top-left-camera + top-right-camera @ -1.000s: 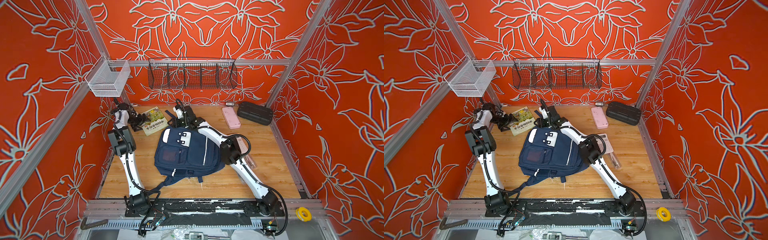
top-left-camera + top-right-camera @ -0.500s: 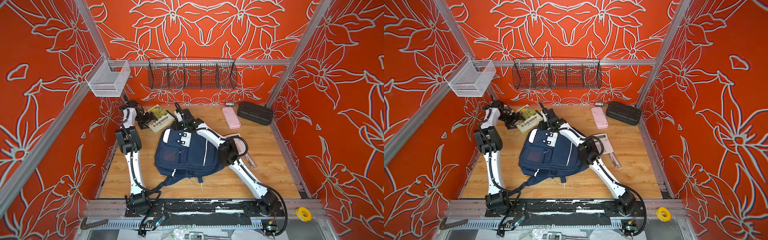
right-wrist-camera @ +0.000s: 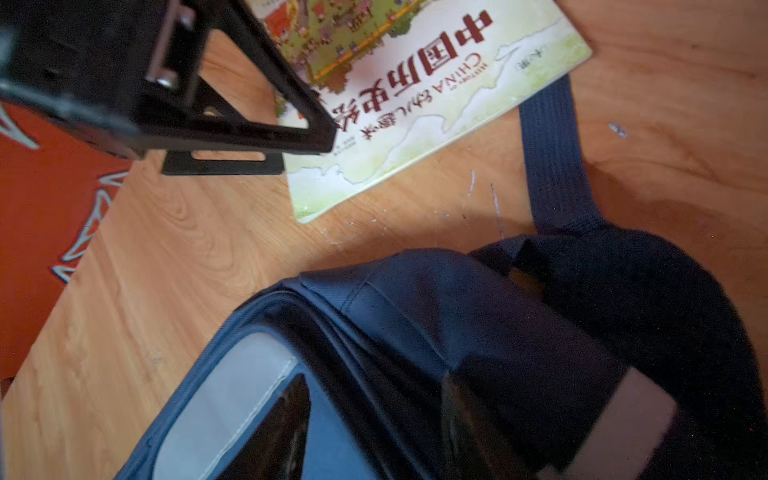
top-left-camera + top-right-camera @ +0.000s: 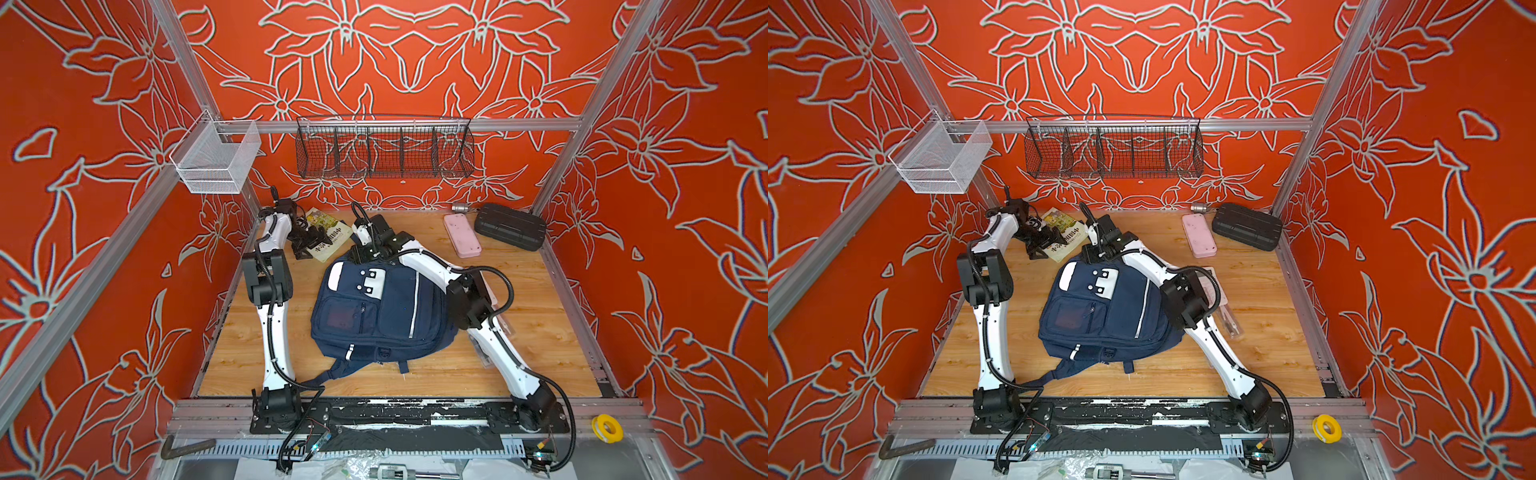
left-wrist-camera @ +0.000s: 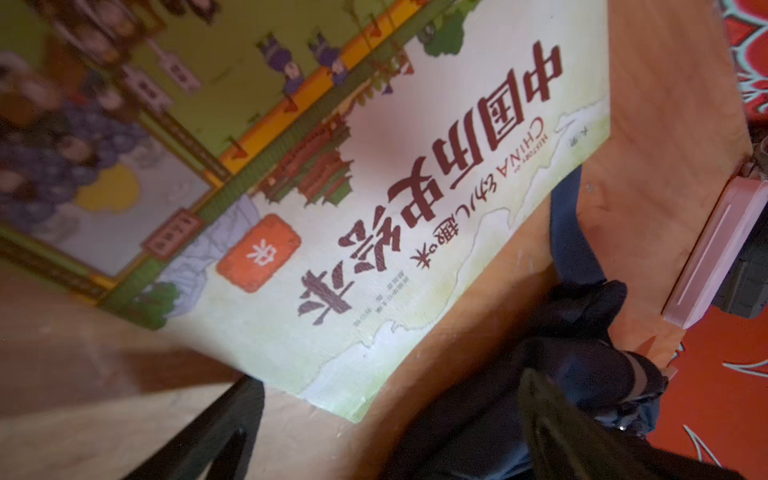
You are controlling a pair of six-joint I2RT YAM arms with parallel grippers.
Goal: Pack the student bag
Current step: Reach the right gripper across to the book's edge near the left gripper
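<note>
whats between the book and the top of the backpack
Right wrist view: bare wood tabletop, crossed by a navy strap running from backpack to book.

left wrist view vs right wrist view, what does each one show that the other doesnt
Only the left wrist view: the pink case at the frame's edge, and most of the illustrated cover of the book.
Only the right wrist view: the white patch on the student bag, and the open left pincer seen from the side, at the book's edge.
Both: the book's title corner, the navy strap, the bag's dark top and the wooden table.
</note>
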